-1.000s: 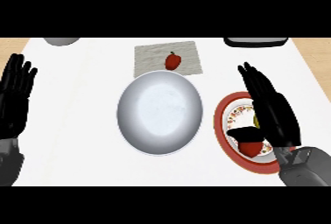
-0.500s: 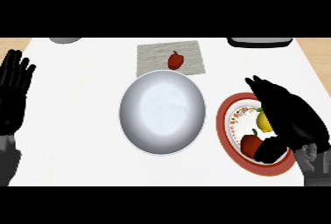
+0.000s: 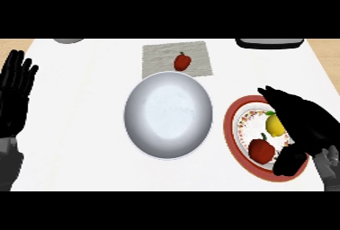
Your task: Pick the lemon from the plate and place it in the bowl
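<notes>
A yellow lemon (image 3: 275, 125) lies on the red-rimmed plate (image 3: 234, 134) at the right, next to a red pepper (image 3: 262, 150). My right hand (image 3: 302, 121) arches over the plate. Its fingers stretch out past the lemon toward the back left and its thumb (image 3: 289, 159) is to the right of the pepper. Part of the lemon is hidden under the hand. The large grey bowl (image 3: 168, 115) stands in the middle with nothing in it. My left hand (image 3: 16, 94) rests open at the left edge, fingers up.
A second red pepper (image 3: 182, 61) sits on a grey cloth (image 3: 175, 58) behind the bowl. A dark object (image 3: 270, 43) shows at the back right edge and a grey one (image 3: 68, 41) at the back left.
My right hand has moved to the right over the plate, its fingers still stretched out. The left hand has stayed still at the left edge.
</notes>
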{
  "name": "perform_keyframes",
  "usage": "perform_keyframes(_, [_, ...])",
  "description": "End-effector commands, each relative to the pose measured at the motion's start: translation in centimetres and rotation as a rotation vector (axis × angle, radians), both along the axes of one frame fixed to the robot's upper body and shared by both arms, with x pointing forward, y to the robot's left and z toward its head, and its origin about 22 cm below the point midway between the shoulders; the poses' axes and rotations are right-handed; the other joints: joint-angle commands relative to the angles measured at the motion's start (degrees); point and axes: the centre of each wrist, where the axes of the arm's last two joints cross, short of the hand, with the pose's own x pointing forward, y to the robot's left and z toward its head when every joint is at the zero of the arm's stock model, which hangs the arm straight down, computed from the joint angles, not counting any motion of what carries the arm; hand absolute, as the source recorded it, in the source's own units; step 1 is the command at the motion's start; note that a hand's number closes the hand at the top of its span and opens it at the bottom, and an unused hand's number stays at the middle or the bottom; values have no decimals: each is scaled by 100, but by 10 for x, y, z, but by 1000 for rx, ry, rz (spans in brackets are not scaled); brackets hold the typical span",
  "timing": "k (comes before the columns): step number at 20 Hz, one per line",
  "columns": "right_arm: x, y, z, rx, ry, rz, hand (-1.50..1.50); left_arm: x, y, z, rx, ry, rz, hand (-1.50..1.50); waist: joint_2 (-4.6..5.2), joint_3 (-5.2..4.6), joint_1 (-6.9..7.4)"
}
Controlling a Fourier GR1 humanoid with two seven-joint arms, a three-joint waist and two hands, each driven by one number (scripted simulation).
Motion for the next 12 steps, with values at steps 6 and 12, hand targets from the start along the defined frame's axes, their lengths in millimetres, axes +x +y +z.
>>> perform_keyframes(6, [12, -19, -33, -54, 78, -95, -150, -1, -8, -5, -4, -6, -12, 0, 9, 7, 25])
perform_keyframes(12, [26, -36, -55, -46, 86, -134, -150, 1, 7, -2, 3, -14, -15, 0, 14, 7, 27])
